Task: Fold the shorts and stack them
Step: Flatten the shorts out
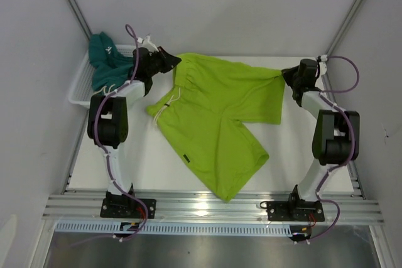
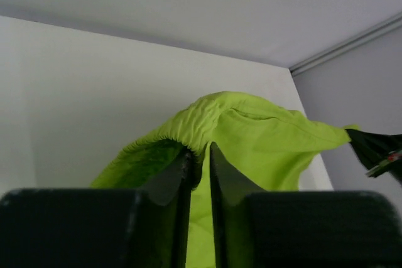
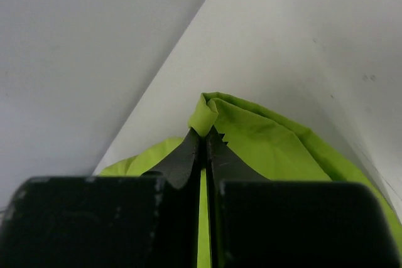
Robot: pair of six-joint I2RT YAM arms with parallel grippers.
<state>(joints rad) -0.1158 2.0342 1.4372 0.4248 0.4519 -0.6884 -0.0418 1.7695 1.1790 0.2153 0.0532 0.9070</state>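
No wording is legible anywhere. The lime green shorts (image 1: 213, 117) bear a dark tag (image 1: 184, 158) toward seven o'clock, too small to read.

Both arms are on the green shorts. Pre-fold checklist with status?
1. Left gripper pinching the waistband of the lime green shorts: ok, fabric sits between the fingertips.
2. Right gripper clamped on the opposite edge: ok.
3. Shorts lying flat: not ok, the far edge is raised between the grippers and the fabric is rumpled.
4. Lower leg on the table: not ok, its hem reaches the near edge.
5. Dark teal shorts out of the way: ok, in the basket.
6. Folds hidden underneath: cannot tell.
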